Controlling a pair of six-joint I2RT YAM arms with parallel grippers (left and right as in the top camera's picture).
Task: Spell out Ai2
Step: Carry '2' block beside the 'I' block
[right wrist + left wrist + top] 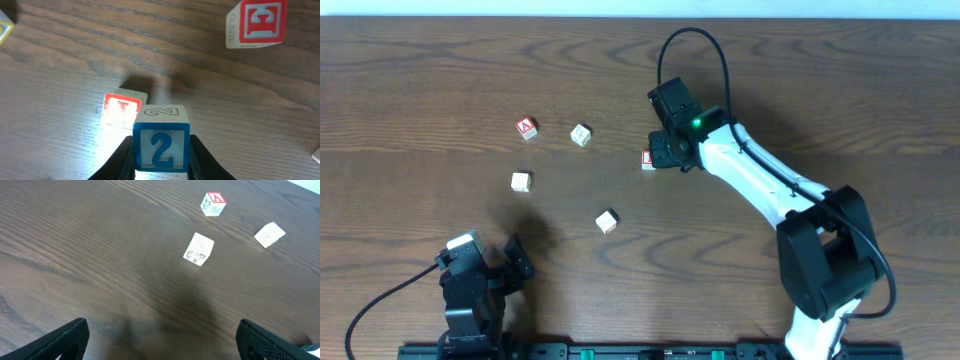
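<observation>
Pinching the blue "2" cube (pixel 161 142), right hand (pixel 161 157) sits by a red cube (pixel 121 109) (left hand (pixel 162 337) gapes, empty).

my right fingers (pixel 119 161): black. 2 cube (pixel 161 145): pale wood, blue numeral in a blue frame. red-faced cube (pixel 121 110): washed-out red border. letter-a cube (pixel 214 203): red letter, red frame. drawing cube (pixel 199 249): black line animals on cream. worktop (pixel 420 80): dark brown grain.
</observation>
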